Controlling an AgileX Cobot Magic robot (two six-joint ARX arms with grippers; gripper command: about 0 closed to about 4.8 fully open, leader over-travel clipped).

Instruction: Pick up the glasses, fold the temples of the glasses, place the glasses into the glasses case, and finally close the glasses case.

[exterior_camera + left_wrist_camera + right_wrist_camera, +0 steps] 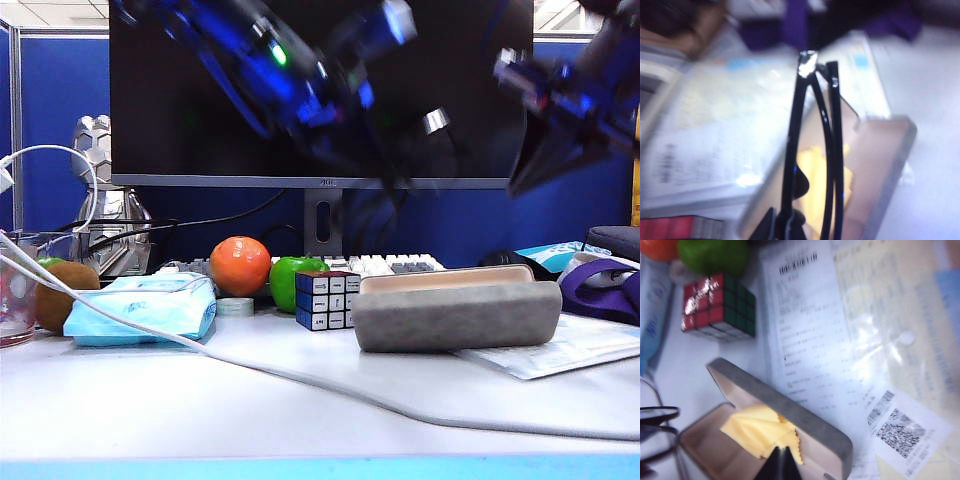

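My left gripper (785, 225) is shut on the glasses (791, 150), gripping the black frame near one end. The temples (834, 150) lie folded against the frame. The glasses hang high up, clear of the open glasses case (875, 165), whose beige lining holds a yellow cloth (812, 192). My right gripper (782, 460) is shut and empty, hovering over the case (790, 415) and its cloth (760, 427). In the exterior view both arms are blurred high in front of the monitor, the right gripper (535, 165) up at the right, and the case (455, 315) sits on the table below.
A Rubik's cube (327, 298), a green apple (295, 275) and an orange (240, 265) stand left of the case. A light-blue tissue pack (145, 310) lies further left. Printed sheets (810, 340) lie beside the case. A white cable (300, 380) crosses the table front.
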